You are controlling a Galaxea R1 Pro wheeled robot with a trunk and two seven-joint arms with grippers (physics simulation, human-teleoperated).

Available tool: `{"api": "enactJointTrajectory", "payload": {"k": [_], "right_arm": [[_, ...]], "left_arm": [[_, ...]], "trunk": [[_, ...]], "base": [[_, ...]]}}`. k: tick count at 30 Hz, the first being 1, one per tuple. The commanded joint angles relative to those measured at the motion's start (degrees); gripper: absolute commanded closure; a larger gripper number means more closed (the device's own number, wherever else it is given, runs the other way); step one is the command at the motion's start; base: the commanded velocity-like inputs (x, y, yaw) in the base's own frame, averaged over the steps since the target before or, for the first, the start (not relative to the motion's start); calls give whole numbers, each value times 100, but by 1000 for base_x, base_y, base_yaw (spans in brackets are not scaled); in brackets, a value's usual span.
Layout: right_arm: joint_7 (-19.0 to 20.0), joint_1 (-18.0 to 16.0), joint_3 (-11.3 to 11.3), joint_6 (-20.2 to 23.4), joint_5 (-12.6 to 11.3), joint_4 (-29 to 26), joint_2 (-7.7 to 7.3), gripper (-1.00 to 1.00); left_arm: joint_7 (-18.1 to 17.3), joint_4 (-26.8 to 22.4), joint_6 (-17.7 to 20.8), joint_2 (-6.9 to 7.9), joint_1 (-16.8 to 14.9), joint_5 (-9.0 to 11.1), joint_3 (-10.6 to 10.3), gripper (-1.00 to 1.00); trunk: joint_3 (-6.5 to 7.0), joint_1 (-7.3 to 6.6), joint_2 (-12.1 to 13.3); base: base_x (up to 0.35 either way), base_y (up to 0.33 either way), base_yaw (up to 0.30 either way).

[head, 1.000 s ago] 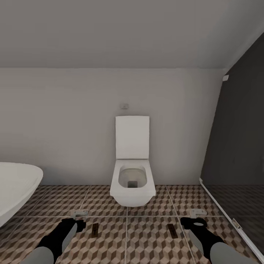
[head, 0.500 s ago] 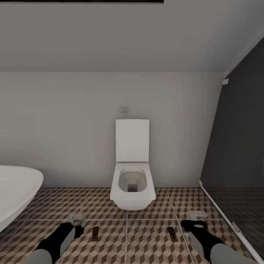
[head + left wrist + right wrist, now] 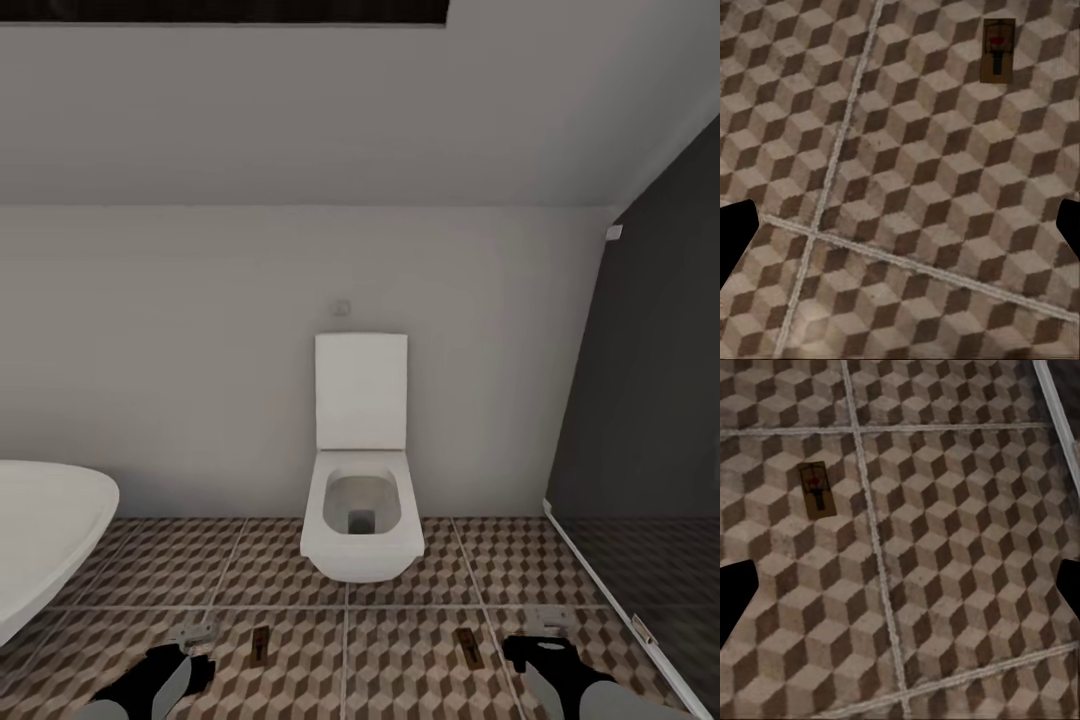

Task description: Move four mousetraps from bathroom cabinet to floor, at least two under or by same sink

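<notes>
Head view: two mousetraps, one near my left gripper, the other near my right gripper, lie flat on the bathroom floor before a white toilet. Both my grippers hang wide apart, empty.

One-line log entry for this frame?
left gripper: open, empty | right gripper: open, empty | mousetraps: two on bathroom floor before toilet | sink left
</notes>
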Motion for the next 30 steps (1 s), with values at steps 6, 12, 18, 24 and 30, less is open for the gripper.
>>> {"api": "enactJointTrajectory", "payload": {"k": [6,12,18,24,30], "right_arm": [[153,83,52,0,113,360,15,-100],[318,154,51,-6,323,444,26,-100],[362,202,45,-7,361,467,28,-100],[376,569,44,-12,371,473,30,-100],[379,945,43,-70,379,475,37,-100]], "left_arm": [[28,605,-190,14,3,86,-25,-100],[28,1108,-646,9,33,109,-20,-100],[22,1228,-925,-5,65,124,-19,-100],[20,1264,-1033,-20,166,136,-17,-100],[-5,1270,-1065,-36,490,149,-11,-100]], "trunk": [[102,-134,239],[210,-265,480],[318,-397,721],[425,-529,961],[533,-661,1202]], "base": [[0,0,0],[0,0,0],[0,0,0],[0,0,0],[0,0,0]]}}
